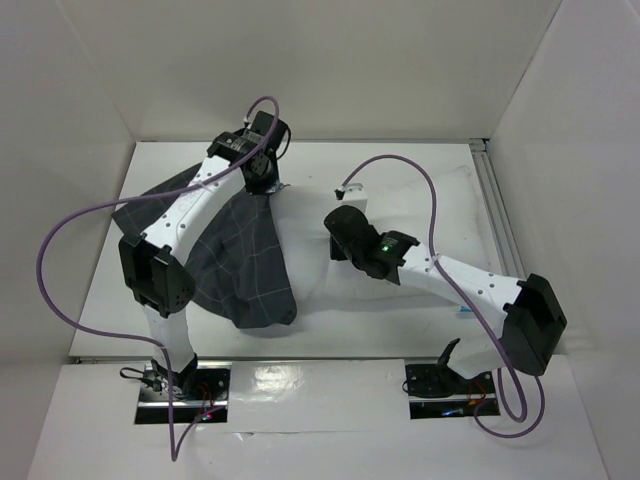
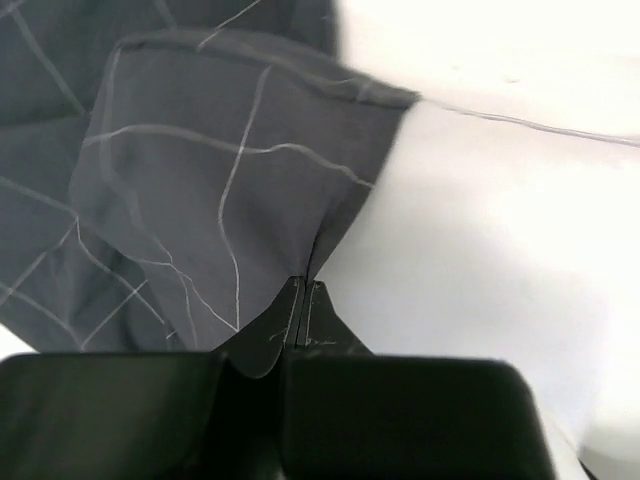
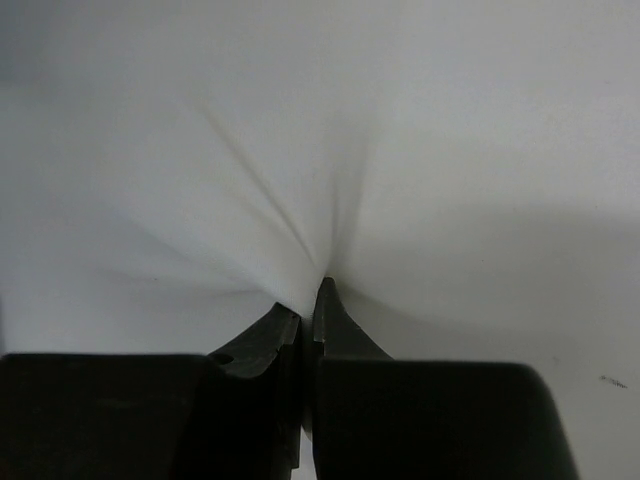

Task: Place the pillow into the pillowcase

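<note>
Left half of the tabletop (image 1: 108, 300): the pillowcase (image 1: 235, 270) lies limp and wrinkled, reaching from the left edge toward the middle, with its open hem facing right. The left tool (image 2: 303, 285) stands at the far side of that hem, and the left wrist view shows its jaws closed tight on a gathered fold of the checked fabric. Middle and right: the pillow (image 1: 310, 215) lies flat across the tabletop, its left portion covered by the pillowcase and the greater part bare white toward the right edge. Whether the covered end sits inside the sack or merely under a layer of it cannot be told from above; the wrist view shows the hem lying over white pillow surface. The right tool (image 3: 312, 300) is over the bare pillow just right of the hem, jaws closed on a pinch of white cover, creases fanning out from the grip. Assessment: insertion is begun at most, with roughly the first part done. Left to do: draw the hem rightward over the exposed length, or feed the pillow leftward, then seat the corners.
</note>
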